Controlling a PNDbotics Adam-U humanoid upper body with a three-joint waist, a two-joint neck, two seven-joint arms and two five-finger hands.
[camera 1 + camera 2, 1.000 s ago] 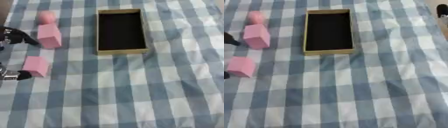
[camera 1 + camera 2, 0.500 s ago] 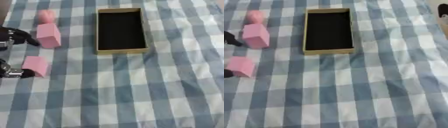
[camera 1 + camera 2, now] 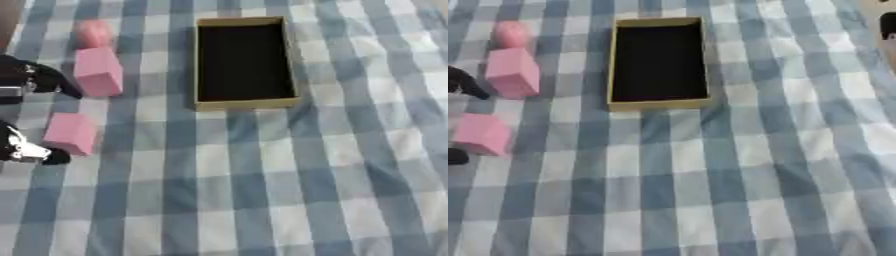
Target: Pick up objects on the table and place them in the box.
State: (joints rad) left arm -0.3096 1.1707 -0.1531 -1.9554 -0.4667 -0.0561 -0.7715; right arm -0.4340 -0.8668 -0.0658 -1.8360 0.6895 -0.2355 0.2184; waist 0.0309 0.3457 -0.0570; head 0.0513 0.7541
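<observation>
In the left eye view we see a table covered with a blue and white checked cloth (image 3: 262, 175). An open box (image 3: 244, 62) with tan walls and a dark inside stands in the upper middle, and nothing lies in it. To its left there are three pink objects: a small round pink piece (image 3: 94, 34) at the far end, a tall pink block (image 3: 97, 72) just below it, and a lower pink block (image 3: 70, 133) nearer to us. Our left hand (image 3: 22, 80) comes in at the left edge, with one dark finger close to the tall pink block and another part low beside the lower pink block; its fingers are spread wide apart. In the right eye view we see the same things, and at the upper right edge a dark shape (image 3: 887, 26) is partly cut off; we cannot tell what it is. We can read no label or writing on the box or the blocks.
</observation>
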